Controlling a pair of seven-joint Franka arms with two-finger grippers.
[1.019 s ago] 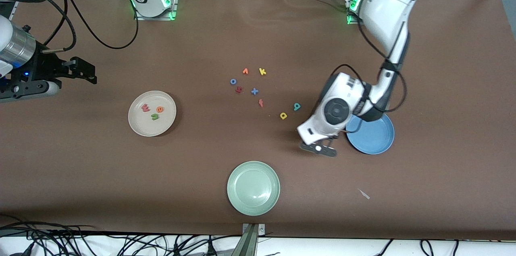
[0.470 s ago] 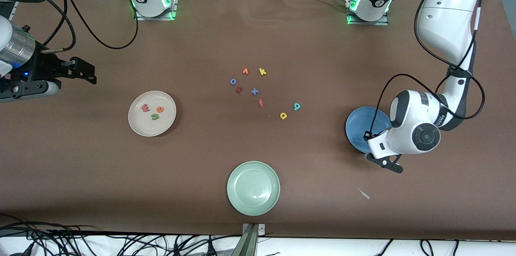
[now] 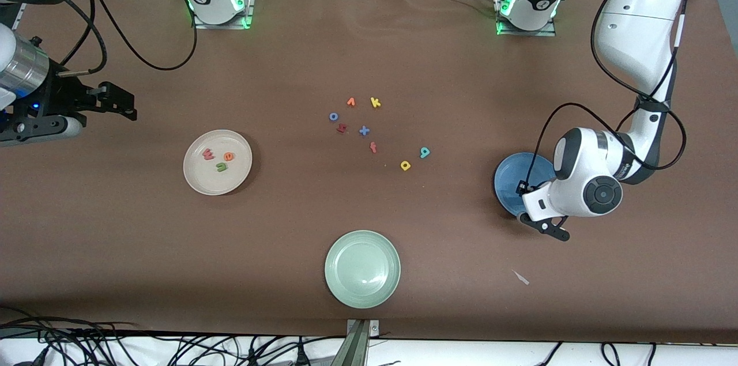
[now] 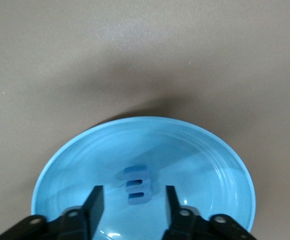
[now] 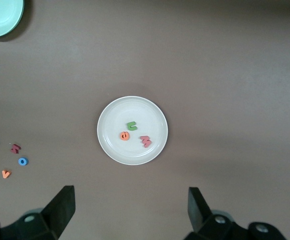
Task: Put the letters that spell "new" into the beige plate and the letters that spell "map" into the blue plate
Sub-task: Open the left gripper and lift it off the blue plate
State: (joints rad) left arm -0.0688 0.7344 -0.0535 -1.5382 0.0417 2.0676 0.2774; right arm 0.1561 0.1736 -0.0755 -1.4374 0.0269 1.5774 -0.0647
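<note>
My left gripper hangs over the blue plate, jaws parted, gripping nothing; the blue m lies on the plate floor between my fingers. Only my left wrist view shows that m; from the front my own wrist hides it. My right gripper waits wide open near its end of the table, looking down on the beige plate, which holds the green n, orange e and pinkish-red w. The yellow a and teal p lie on the table between the plates, closer to the blue plate. They look light, soft foam; I'd pinch each across its flat sides, gently.
</note>
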